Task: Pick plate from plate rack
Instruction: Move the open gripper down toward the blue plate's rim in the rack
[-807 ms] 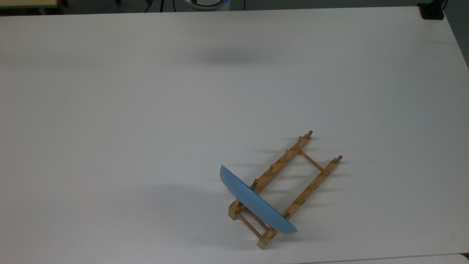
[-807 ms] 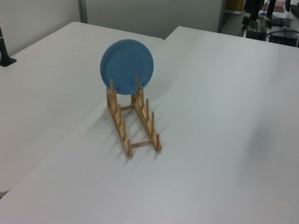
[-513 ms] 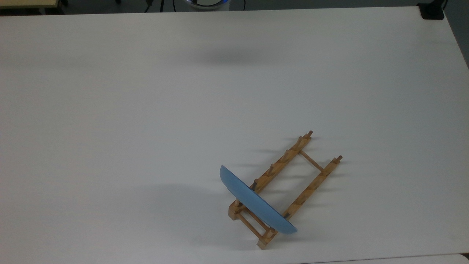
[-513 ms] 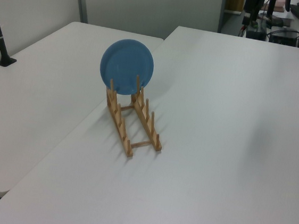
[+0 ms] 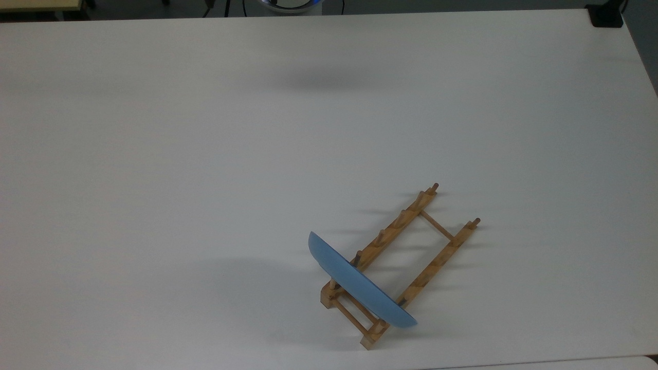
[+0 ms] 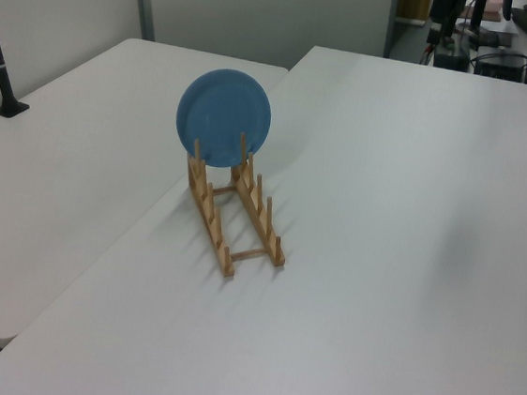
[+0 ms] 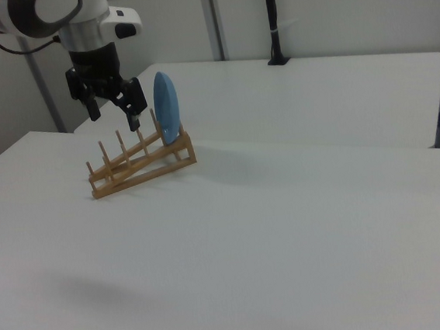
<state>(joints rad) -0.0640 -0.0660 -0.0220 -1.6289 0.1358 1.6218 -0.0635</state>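
Nothing has moved: plate (image 5: 360, 285) upright in rack (image 5: 411, 257) on white table (image 5: 154, 180), gripper (image 7: 112, 113) seemingly open, empty.

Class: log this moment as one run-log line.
gripper: open, holding nothing | plate: upright in rack end slot | table
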